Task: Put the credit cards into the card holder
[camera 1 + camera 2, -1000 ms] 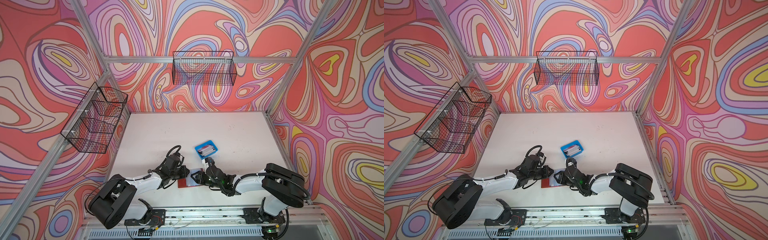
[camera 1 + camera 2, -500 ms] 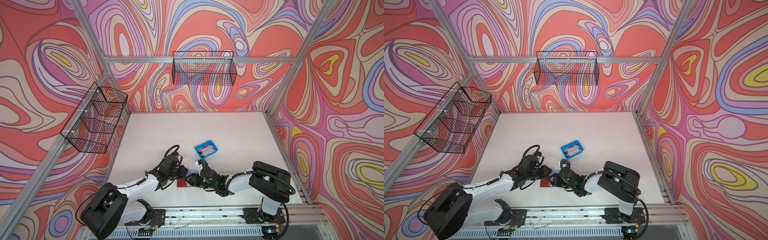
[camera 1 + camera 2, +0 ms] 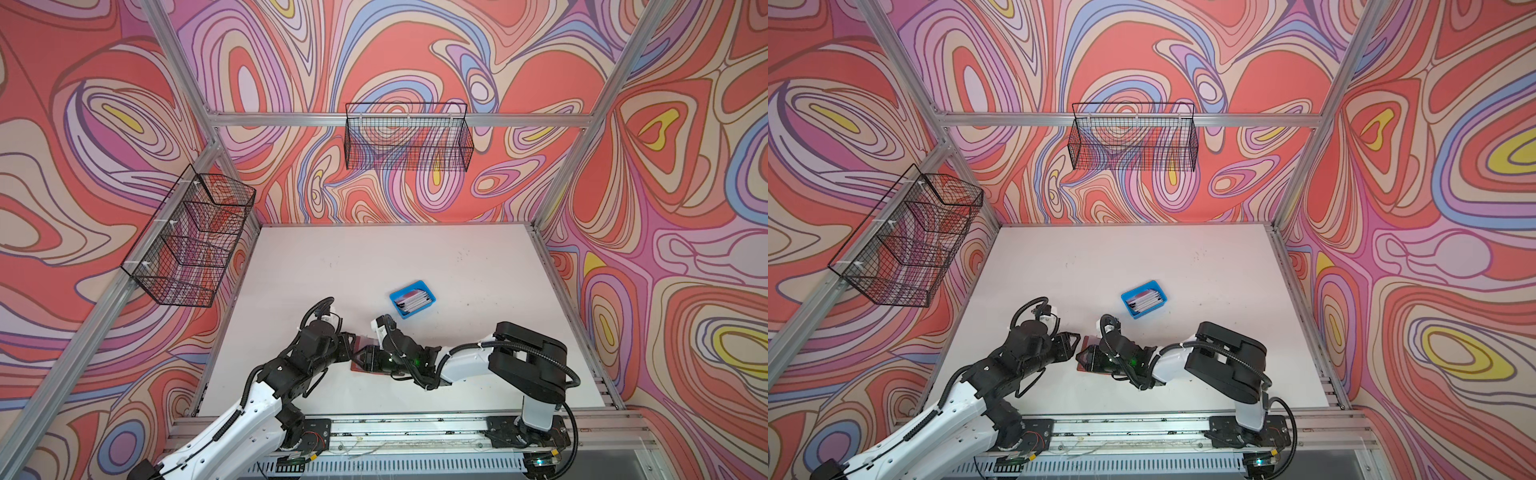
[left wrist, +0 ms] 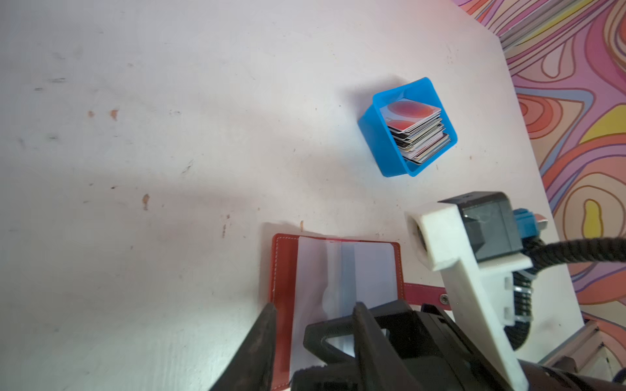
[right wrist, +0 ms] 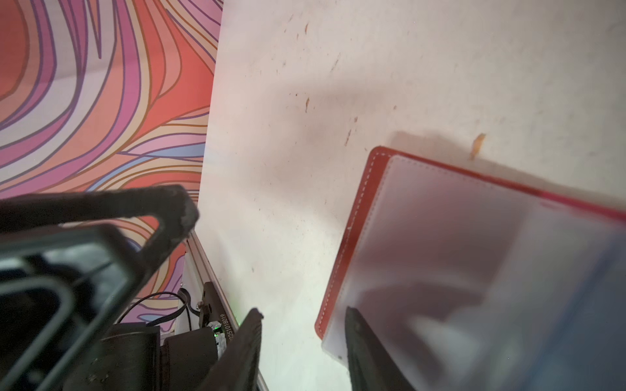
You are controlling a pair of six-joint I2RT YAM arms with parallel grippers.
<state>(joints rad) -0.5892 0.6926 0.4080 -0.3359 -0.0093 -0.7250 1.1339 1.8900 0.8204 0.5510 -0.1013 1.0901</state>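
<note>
Find the card holder (image 4: 283, 270) lying open on the worktop (image 4: 169, 152), red cover down, clear sleeves (image 4: 372, 270) facing up, snap strap (image 4: 423, 296) out to one side. Note the left hand (image 4: 313, 306) low over it, fingers spread, gripping nothing. Note the right hand (image 5: 303, 311) opposite, likewise spread, bare worktop between its fingers, one fingertip (image 5: 355, 325) at a sleeve's edge. See the credit cards (image 4: 415, 128) stacked in the blue tray (image 4: 379, 145), apart from the holder, a red-circled white one on top.
</note>
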